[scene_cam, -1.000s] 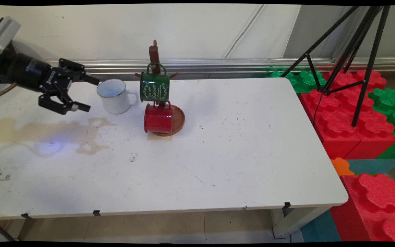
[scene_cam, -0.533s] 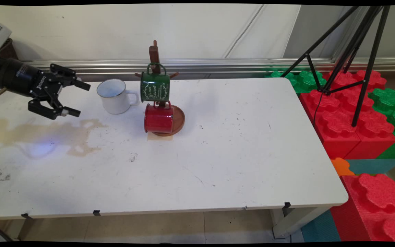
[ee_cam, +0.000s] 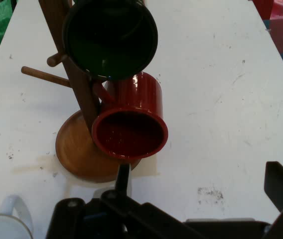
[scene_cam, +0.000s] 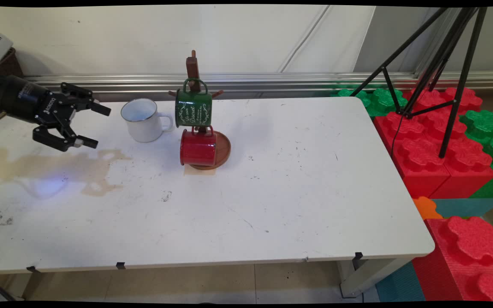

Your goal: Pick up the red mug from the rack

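the hand (scene_cam: 93, 125) hangs over the left part of the white counter (scene_cam: 298, 192), above its own brownish shadow (scene_cam: 58, 164), and its two fingers stand wide apart with nothing between them. it points to the right, toward a white mug (scene_cam: 143, 120) that stands upright on the counter just beside it but does not touch it. the handle of this mug looks to the right.

right of the white mug stands a wooden mug tree (scene_cam: 194, 70) on a round wooden base (scene_cam: 223, 149). a green mug (scene_cam: 193, 107) hangs on an upper peg by its handle, and a red mug (scene_cam: 197, 147) hangs below it, low over the base. in the hand view both hanging mugs turn their open mouths to the camera.

beyond the right end of the counter there are red and green foam blocks (scene_cam: 443, 141) and a black tripod (scene_cam: 443, 64).
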{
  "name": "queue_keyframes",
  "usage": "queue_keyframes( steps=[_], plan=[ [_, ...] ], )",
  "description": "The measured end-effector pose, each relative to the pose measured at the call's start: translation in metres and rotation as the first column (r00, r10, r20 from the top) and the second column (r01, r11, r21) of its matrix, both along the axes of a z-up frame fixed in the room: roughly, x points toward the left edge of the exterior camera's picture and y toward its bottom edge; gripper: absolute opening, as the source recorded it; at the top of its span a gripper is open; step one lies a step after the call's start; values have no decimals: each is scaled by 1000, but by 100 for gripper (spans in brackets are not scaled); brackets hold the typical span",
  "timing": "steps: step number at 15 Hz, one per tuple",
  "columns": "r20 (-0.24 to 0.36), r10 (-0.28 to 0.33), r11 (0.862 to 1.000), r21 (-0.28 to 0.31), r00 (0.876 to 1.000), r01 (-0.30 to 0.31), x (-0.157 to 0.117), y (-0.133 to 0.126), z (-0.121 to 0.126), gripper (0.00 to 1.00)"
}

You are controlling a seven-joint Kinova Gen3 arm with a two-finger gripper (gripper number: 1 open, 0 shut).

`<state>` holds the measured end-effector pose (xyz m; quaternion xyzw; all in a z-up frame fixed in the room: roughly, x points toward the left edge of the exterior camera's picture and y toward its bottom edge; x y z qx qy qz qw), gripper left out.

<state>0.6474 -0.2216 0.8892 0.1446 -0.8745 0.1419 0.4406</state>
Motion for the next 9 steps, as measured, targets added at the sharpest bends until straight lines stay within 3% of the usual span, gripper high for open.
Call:
queue_keyframes(
  steps=[9],
  plan=[
    [-31, -9, 999, 37, 999, 10, -24, -18, -26, 100]
  ],
)
